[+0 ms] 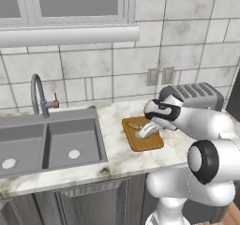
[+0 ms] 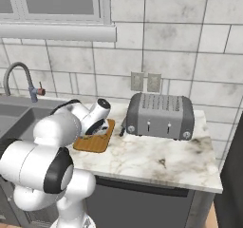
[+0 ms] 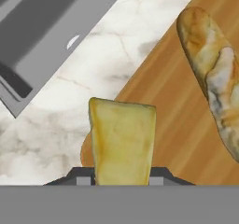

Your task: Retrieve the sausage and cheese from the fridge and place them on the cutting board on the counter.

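- the gripper [image 3: 122, 183] is closed narrowly on the cheese [image 3: 122, 141], a pale yellow wedge that stands up between the jaws in the hand view; the finger tips themselves are mostly hidden behind it.
- in that view the cheese hangs over the near edge of the cutting board [image 3: 177, 120], partly over wood and partly over the marbled counter [image 3: 70, 97]. whether it touches the board or is a little above it cannot be told.
- the sausage [image 3: 212, 73] already lies on the board, just beyond the cheese and apart from it. it looks mottled tan and pale here rather than plainly reddish.
- from the left base view the hand [image 1: 152, 128] reaches down over the tan board [image 1: 143, 142], which sits on the counter between the sink [image 1: 47, 142] and the toaster [image 1: 192, 96].
- from the right base view the arm leans over the board [image 2: 97, 141], with the toaster [image 2: 160, 115] just beside it to the right.
- judgement: this is the last step, setting the cheese down, with the sausage's half of the task done.
- the next move calls for shifting the wedge a little further in over the wood, so it does not land half off the edge, lowering until it rests, then parting the jaws and lifting straight away.
- it should keep clear of the sausage so as not to nudge it.
- farther back stand the faucet [image 1: 40, 95] and the tiled wall.
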Available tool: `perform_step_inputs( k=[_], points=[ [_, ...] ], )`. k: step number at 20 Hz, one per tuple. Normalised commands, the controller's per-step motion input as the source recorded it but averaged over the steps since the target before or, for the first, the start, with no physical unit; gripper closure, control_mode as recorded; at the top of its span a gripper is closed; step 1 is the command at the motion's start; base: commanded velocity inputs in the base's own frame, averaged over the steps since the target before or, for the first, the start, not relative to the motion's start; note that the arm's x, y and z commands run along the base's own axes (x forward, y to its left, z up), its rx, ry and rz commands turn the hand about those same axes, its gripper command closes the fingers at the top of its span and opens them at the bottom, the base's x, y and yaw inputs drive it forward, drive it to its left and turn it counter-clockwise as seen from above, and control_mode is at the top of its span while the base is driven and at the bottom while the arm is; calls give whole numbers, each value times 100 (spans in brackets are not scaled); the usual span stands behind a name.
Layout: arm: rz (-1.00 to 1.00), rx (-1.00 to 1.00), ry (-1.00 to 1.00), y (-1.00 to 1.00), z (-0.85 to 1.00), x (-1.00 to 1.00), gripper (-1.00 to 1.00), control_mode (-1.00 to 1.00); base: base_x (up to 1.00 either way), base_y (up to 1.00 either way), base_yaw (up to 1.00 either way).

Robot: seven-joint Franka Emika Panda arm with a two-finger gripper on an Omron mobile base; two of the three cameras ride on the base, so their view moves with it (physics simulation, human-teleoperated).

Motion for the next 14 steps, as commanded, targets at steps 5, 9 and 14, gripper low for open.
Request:
perform_step_inputs(
  k=[5, 9, 14],
  points=[
    [1, 0, 2, 3, -34, 1, 100, -100, 0, 0, 0],
    [0, 0, 0, 1, -11, 13, 100, -100, 0, 0, 0],
    [0, 0, 0, 14, -13, 2, 100, -100, 0, 0, 0]
  ],
)
